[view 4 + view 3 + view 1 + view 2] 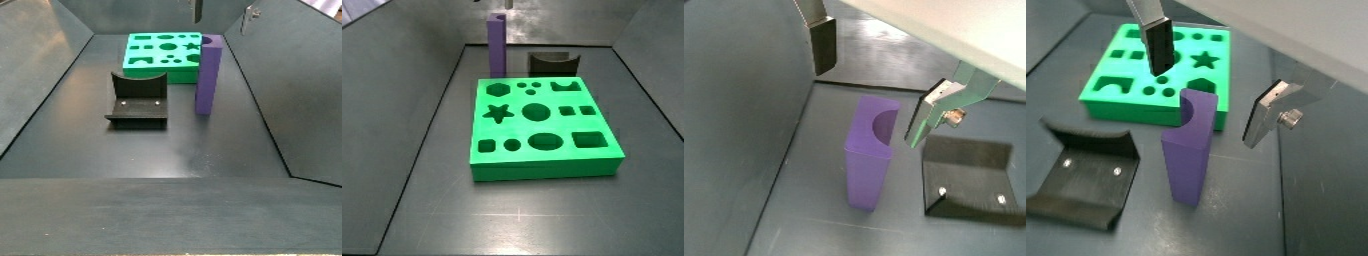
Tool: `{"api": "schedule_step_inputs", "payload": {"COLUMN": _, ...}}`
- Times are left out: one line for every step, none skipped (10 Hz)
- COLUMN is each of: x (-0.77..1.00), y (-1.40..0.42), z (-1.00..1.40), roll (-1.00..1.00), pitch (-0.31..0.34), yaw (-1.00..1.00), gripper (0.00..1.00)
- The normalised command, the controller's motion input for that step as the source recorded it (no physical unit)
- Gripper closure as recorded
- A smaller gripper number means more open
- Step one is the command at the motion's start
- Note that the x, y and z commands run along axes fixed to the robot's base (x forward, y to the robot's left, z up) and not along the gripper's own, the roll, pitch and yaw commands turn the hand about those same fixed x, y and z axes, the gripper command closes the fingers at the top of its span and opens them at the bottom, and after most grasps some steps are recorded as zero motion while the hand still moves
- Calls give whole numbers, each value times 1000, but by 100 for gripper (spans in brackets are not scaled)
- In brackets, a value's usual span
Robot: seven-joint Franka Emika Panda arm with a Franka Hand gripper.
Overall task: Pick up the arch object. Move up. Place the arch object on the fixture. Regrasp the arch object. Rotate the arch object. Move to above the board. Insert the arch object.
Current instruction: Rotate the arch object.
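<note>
Wrist views show us our hand (1207,75) spread wide, pinching nothing — the arch object (1190,150) stands upright on the surface below, between the fingers (934,112). Side views place it on end at the board's corner, to one side of the fixture (138,100); standing tall, we judge, it offers flat faces for pickup.

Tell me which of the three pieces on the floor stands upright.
The purple arch object: a tall block standing on end below the open tool. The green board lies flat, and the black fixture sits low beside it.
</note>
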Motion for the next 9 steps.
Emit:
{"api": "schedule_step_inputs", "payload": {"x": 37, "y": 24, "z": -29, "roll": 3, "pitch": 10, "yaw": -1000, "gripper": 0}}
{"api": "schedule_step_inputs", "payload": {"x": 37, "y": 23, "z": -28, "roll": 3, "pitch": 11, "yaw": -1000, "gripper": 0}}
{"api": "schedule_step_inputs", "payload": {"x": 37, "y": 23, "z": -28, "roll": 3, "pitch": 12, "yaw": -1000, "gripper": 0}}
{"api": "schedule_step_inputs", "payload": {"x": 38, "y": 23, "z": -28, "roll": 4, "pitch": 13, "yaw": -1000, "gripper": 0}}
{"api": "schedule_step_inputs", "payload": {"x": 38, "y": 23, "z": -28, "roll": 4, "pitch": 14, "yaw": -1000, "gripper": 0}}
{"api": "schedule_step_inputs", "payload": {"x": 38, "y": 23, "z": -27, "roll": 4, "pitch": 15, "yaw": -1000, "gripper": 0}}
{"api": "schedule_step_inputs", "payload": {"x": 38, "y": 23, "z": -27, "roll": 5, "pitch": 18, "yaw": -1000, "gripper": 0}}
{"api": "schedule_step_inputs", "payload": {"x": 38, "y": 23, "z": -27, "roll": 6, "pitch": 20, "yaw": -1000, "gripper": 0}}
{"api": "schedule_step_inputs", "payload": {"x": 38, "y": 23, "z": -27, "roll": 7, "pitch": 25, "yaw": -1000, "gripper": 0}}
